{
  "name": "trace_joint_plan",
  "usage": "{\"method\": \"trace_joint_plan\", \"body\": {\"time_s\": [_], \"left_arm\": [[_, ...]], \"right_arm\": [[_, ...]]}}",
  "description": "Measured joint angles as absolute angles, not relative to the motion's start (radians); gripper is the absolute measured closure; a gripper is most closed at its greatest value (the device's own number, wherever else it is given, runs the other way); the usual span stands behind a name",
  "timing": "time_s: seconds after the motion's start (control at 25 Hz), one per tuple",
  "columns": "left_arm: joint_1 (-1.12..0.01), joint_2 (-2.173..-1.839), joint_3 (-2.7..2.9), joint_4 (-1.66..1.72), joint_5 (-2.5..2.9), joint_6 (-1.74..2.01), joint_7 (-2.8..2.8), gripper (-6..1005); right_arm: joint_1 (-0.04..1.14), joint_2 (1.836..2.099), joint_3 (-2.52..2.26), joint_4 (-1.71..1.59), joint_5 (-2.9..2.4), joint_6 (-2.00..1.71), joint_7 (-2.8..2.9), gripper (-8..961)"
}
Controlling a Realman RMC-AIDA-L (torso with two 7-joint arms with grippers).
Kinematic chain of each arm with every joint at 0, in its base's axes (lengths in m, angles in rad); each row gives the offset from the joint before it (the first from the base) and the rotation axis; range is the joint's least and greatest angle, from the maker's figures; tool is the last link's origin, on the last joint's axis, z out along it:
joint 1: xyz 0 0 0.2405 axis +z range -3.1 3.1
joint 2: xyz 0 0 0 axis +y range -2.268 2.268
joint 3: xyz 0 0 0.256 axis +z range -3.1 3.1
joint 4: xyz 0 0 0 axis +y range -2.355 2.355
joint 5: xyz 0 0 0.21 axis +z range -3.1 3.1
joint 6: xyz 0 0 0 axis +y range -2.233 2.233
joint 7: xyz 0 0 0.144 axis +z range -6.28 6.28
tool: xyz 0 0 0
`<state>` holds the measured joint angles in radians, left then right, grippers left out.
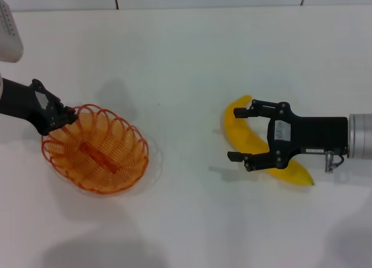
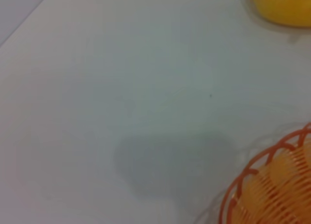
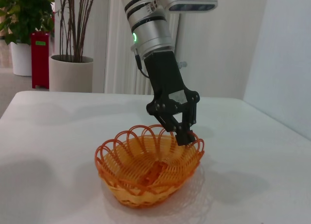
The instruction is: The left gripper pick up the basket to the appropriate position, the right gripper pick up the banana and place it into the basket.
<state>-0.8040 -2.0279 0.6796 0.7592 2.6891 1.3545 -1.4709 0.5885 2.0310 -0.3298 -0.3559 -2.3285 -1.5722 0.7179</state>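
Orange wire basket [image 1: 96,156] sits at the lower left of the head view on the white table [image 1: 186,59], its scalloped rim standing up all around. The left gripper [image 1: 68,118] reaches in from the left edge of that frame and meets the basket's rim at its upper-left side; from the right wrist view the same gripper [image 3: 183,133] comes down from above with its two fingers pinched close together over a loop of the rim at the far side of the basket [image 3: 148,168]. The basket's base looks to be resting on the table.

At the right of the head view the banana [image 1: 250,141] lies flat on the table, well apart from the basket. The right gripper [image 1: 237,134] hangs over it with its jaws spread wide, one finger to each side of the banana's upper half, not closed on the fruit.

In the left wrist view only a corner of the basket [image 2: 272,185] and an end of the banana [image 2: 282,5] show.
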Motion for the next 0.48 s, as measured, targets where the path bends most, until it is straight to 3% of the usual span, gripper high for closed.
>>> {"method": "trace_joint_plan", "body": {"time_s": [0.48], "left_arm": [[-0.788,-2.026,0.662,0.788,2.672,1.473,-1.49,927]], "right_arm": [[0.582,2.028,-0.329,-0.356,-2.325,-1.573,0.718,65]]}}
